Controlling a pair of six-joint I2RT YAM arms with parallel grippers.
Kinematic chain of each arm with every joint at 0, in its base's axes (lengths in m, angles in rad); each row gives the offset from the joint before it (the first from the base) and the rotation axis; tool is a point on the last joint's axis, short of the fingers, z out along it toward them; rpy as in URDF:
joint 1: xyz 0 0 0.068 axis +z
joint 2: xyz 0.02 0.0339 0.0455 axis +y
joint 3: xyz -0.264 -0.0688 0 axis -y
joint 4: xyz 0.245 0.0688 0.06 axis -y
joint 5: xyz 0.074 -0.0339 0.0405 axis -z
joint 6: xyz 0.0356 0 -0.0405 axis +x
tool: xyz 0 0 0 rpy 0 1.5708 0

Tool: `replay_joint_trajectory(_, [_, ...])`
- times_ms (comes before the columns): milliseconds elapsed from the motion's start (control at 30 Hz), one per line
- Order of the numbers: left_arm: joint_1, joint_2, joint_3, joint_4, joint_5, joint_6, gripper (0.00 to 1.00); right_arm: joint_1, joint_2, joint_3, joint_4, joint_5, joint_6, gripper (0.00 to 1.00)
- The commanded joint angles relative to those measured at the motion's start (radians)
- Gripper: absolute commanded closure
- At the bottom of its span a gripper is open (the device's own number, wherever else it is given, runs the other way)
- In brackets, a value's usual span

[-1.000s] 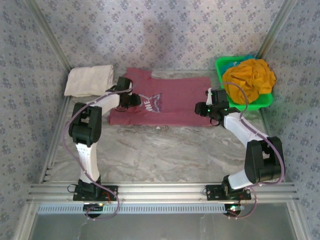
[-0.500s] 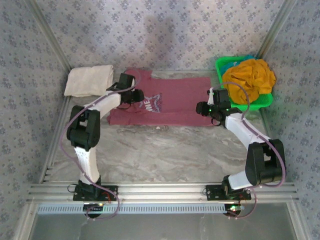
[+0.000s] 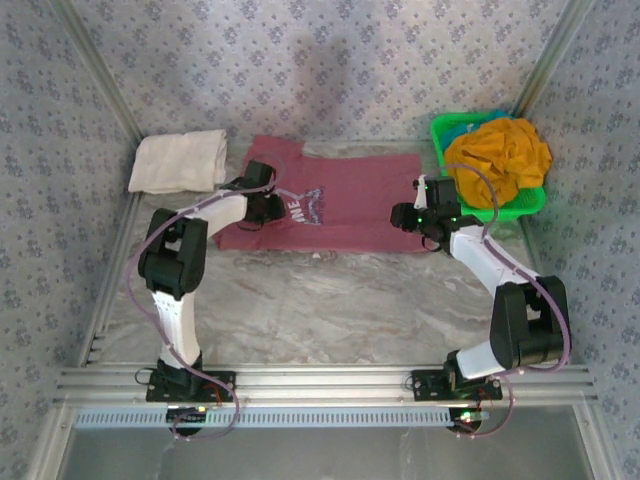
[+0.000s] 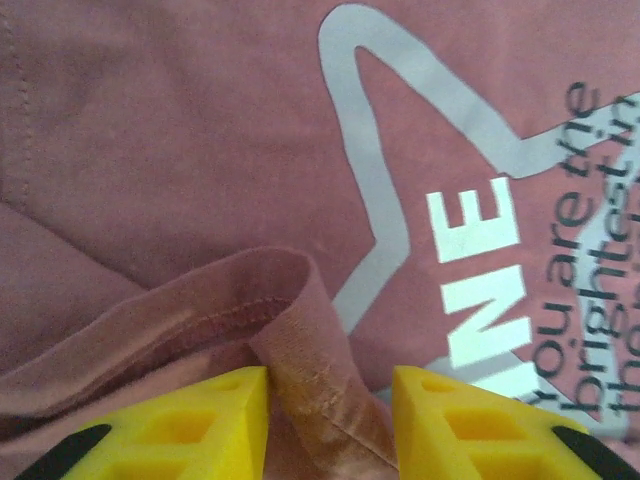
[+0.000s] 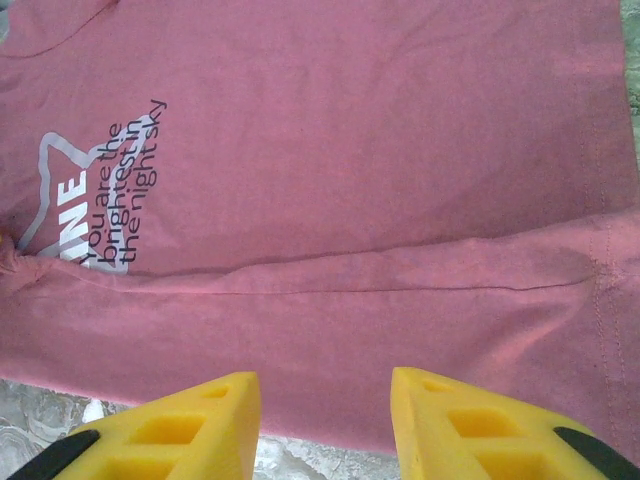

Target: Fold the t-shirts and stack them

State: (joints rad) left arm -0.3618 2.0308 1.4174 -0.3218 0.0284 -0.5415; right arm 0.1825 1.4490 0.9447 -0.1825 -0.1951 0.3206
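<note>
Stretching from the left fingers across to the right ones, the maroon t-shirt (image 3: 350, 205) lies flat on the marble table (image 3: 330, 300). Its long axis runs from one gripper to the other, with the neck end by the left fingers and the hem end past the right ones. The near long side is folded up over the body. The mustard-orange t-shirt (image 3: 500, 155) is heaped in a green basket (image 3: 440, 130) just beyond and outside the right fingers. The cream-white t-shirt (image 3: 180, 162) lies folded beyond and outside the left fingers. The right gripper (image 3: 405, 215) has its yellow fingers spread with nothing between them, over the shirt's near edge. The left gripper (image 3: 268, 207) sits just short of the white star print (image 4: 380, 200). A raised fold of plain shirt cloth fills the gap between its fingers, but I can't tell whether they have it clamped.
</note>
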Motion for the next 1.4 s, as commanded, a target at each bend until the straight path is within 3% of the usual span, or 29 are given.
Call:
replay_joint_trajectory(0, [0.004,0.037,0.07,-0.039,-0.023,0.014,0.69,-0.01,-0.004,-0.022,0.0,-0.007,-0.006,0.59])
replay_joint_trajectory(133, [-0.002,0.033,0.088,-0.051,-0.049,0.022,0.89,-0.017,-0.018,-0.026,-0.005,-0.009,-0.006,0.59])
replay_joint_trajectory(500, [-0.05,0.11,0.268,-0.164,-0.121,0.16,0.96,-0.024,-0.027,-0.04,0.01,-0.01,0.004,0.58])
replay_joint_trajectory(633, [-0.088,0.209,0.44,-0.28,-0.174,0.277,0.91,-0.024,-0.024,-0.04,0.007,-0.013,0.003,0.58])
replay_joint_trajectory(767, [-0.125,0.28,0.582,-0.387,-0.257,0.396,0.67,-0.024,-0.022,-0.038,0.001,-0.013,0.002,0.57])
replay_joint_trajectory(833, [-0.135,0.265,0.583,-0.39,-0.304,0.417,0.62,-0.024,-0.021,-0.035,-0.002,-0.013,0.002,0.57])
replay_joint_trajectory(967, [-0.128,0.101,0.409,-0.277,-0.326,0.37,0.52,-0.024,-0.02,-0.031,-0.005,-0.018,0.003,0.57])
replay_joint_trajectory(1067, [-0.097,-0.099,0.169,-0.125,-0.283,0.292,0.48,-0.023,-0.021,-0.021,-0.022,-0.014,0.0,0.57])
replay_joint_trajectory(1233, [0.033,-0.361,-0.218,0.029,-0.092,0.099,0.5,-0.017,-0.016,-0.012,-0.085,-0.007,-0.007,0.57])
replay_joint_trajectory(1367, [0.105,-0.474,-0.423,0.046,-0.016,0.068,0.58,-0.001,-0.004,-0.029,-0.14,-0.001,0.012,0.63])
